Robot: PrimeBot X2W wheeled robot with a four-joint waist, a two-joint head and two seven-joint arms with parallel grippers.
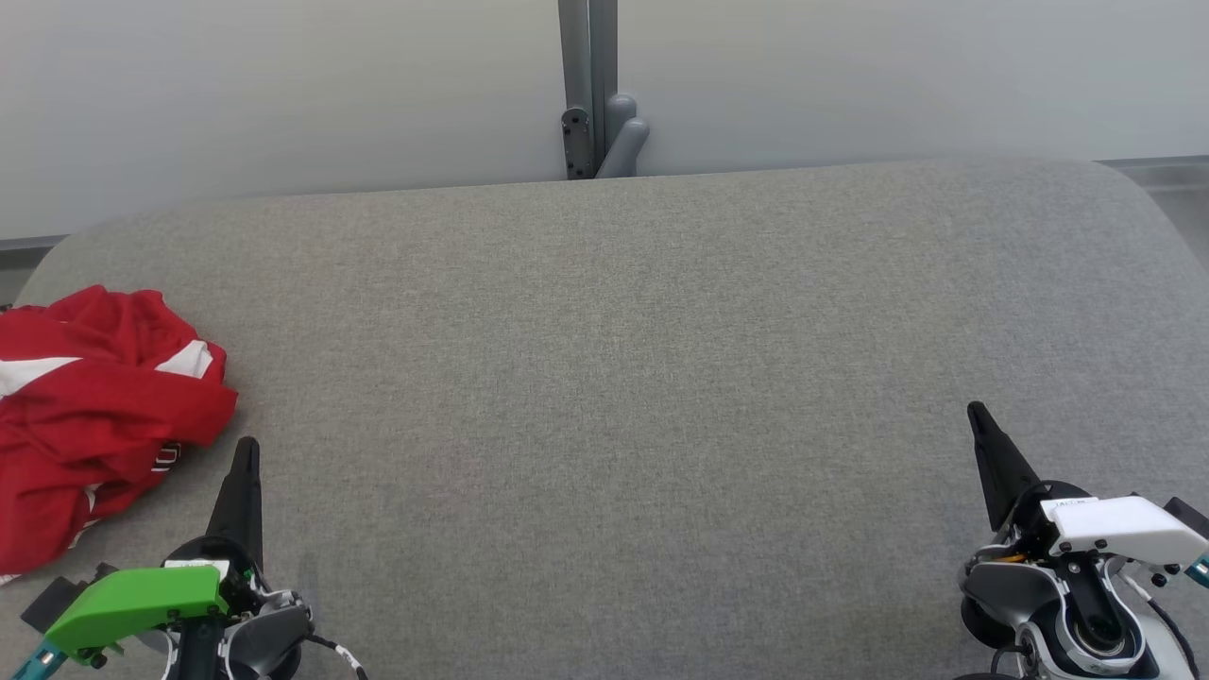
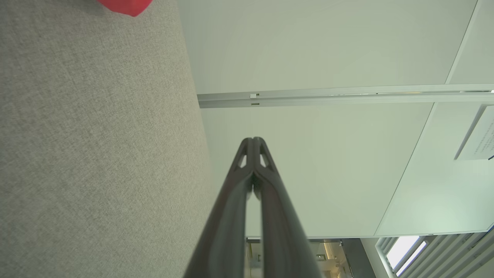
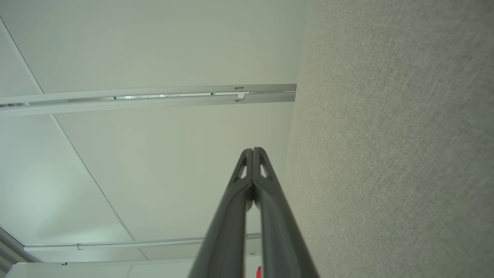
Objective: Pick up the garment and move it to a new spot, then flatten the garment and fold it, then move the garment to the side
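Note:
The garment [image 1: 90, 416] is a red piece of clothing with white patches, lying crumpled at the far left of the grey padded surface [image 1: 623, 378]. A red corner of the garment [image 2: 125, 7] peeks in at the top of the left wrist view. My left gripper [image 1: 247, 446] is shut and empty at the lower left, its tip just right of the garment and apart from it. In its own wrist view the left gripper [image 2: 253, 139] has its fingers pressed together. My right gripper [image 1: 973, 411] is shut and empty at the lower right, and its wrist view shows the right gripper [image 3: 253, 149] with fingers closed.
A pale wall stands behind the padded surface, with a grey post and bracket [image 1: 595, 104] at its middle. The surface has rounded far corners and a wide bare stretch between the two grippers.

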